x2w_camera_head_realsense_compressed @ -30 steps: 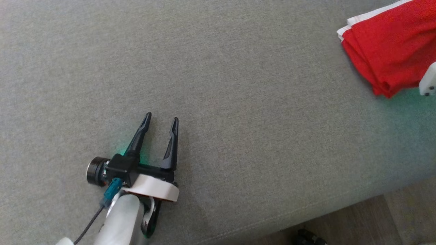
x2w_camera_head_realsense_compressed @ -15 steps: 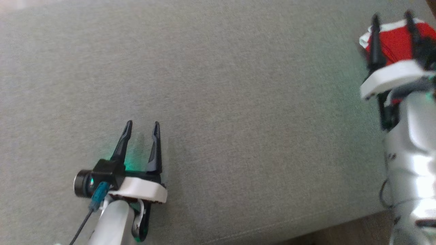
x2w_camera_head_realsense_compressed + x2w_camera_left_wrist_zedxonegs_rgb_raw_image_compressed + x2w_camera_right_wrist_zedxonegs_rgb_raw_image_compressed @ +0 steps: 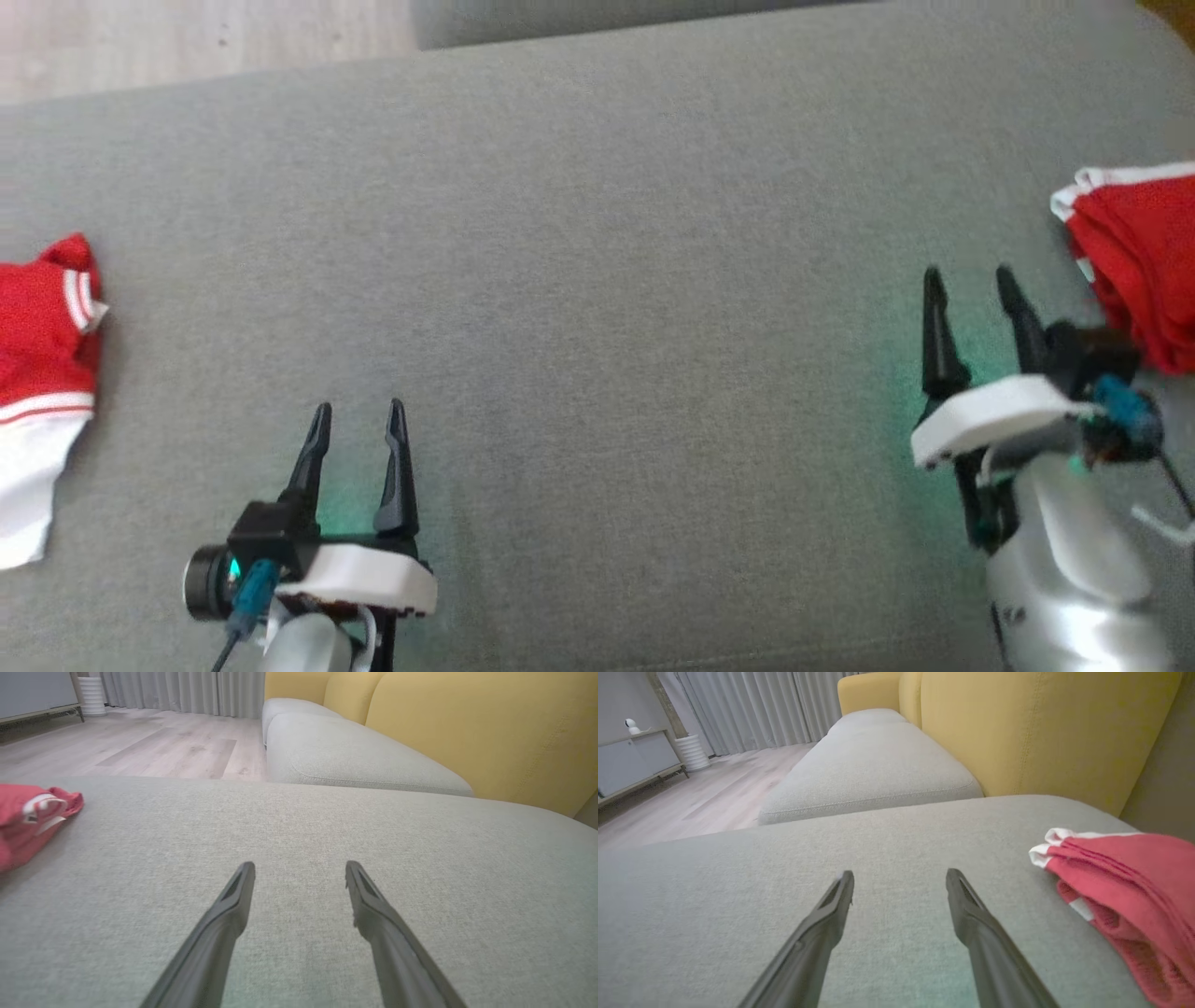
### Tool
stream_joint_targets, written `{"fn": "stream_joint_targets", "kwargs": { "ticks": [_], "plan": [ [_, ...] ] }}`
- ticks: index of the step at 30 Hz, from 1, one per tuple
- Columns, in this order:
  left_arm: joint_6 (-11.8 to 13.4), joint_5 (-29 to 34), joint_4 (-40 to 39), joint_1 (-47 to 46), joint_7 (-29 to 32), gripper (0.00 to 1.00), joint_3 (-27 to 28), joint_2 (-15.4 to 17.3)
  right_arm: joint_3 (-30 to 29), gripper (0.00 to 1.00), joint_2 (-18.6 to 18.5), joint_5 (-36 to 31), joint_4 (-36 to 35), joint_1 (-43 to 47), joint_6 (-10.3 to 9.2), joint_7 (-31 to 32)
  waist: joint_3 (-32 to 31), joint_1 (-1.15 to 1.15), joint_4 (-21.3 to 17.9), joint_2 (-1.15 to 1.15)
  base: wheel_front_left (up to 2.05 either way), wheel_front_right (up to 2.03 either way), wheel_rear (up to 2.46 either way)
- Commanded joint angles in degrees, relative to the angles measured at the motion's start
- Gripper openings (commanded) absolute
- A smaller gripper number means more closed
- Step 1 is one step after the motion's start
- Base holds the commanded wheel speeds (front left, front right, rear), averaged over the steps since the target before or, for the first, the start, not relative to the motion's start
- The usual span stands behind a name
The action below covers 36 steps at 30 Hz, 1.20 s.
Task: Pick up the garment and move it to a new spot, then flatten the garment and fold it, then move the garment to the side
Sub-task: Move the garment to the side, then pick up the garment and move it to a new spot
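Flat grey woven-fabric cushion (image 3: 597, 280), fine even weave, broad and rounded at its edges. Folded red cloth garment with white trim (image 3: 1134, 271) lies on the cushion's right side, cut by the head view's edge: soft stacked layers with rounded folds. Its visible folded edge runs diagonally, and the white-trimmed corner points away from the robot and to its left; the full long axis cannot be told. Right gripper (image 3: 967, 273) sits just beside that edge, on the garment's left, with its long dark tapered fingers parted, empty and clear of the cloth. Left gripper (image 3: 359, 407) is likewise parted and empty, well apart from the folded garment. Crumpled red-and-white garment with a striped cuff (image 3: 42, 373) lies at the cushion's left side, further left than the left gripper and apart from it. Smooth yellow upholstered sofa back (image 3: 1017, 732) rises beyond the cushion.
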Motion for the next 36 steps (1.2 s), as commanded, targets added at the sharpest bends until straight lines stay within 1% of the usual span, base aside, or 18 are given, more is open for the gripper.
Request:
{"fn": "stream_joint_targets", "kwargs": {
  "ticks": [1, 8, 16, 26, 31, 36],
  "plan": [
    [0.6, -0.4, -1.4, -0.3, -0.2, 1.0, 2.2, 0.5, 2.5, 1.0, 0.6, 1.4, -2.0, 0.1, 0.21, -0.5, -1.1, 0.02, 1.1, 0.0, 0.0, 0.0, 0.0],
    [1.1, -0.3, -1.0, 1.7, -0.2, 1.0, 3.8, 0.5, 5.4, 1.0, 0.6, 4.8, -3.6, 4.0, 0.21, -0.5, -3.9, 0.02, 1.2, 0.0, 0.0, 0.0, 0.0],
    [1.5, -0.7, -1.2, 3.9, -0.2, 1.0, 5.1, 0.5, 7.3, 1.0, 0.6, 6.7, -5.7, 7.1, 0.21, -0.5, -7.4, 0.02, 1.6, 0.0, 0.0, 0.0, 0.0],
    [1.9, -1.2, -2.2, 5.6, -0.2, 1.0, 5.1, 0.5, 8.6, 1.0, 0.6, 8.2, -6.7, 10.0, 0.21, -0.5, -8.2, 0.02, 2.7, 0.0, 0.0, 0.0, 0.0],
    [2.0, -1.5, -2.3, 5.0, -0.2, 1.0, 4.8, 0.5, 8.5, 1.0, 0.6, 7.7, -6.8, 10.1, 0.21, -0.5, -7.2, 0.02, 5.5, 0.0, 0.0, 0.0, 0.0],
    [2.7, -2.4, -2.4, 4.4, -0.2, 1.0, 5.3, 0.5, 9.9, 1.0, 0.6, 7.0, -6.7, 10.1, 0.21, -0.5, -6.0, 0.02, 11.6, 0.0, 0.0, 0.0, 0.0]
  ]
}}
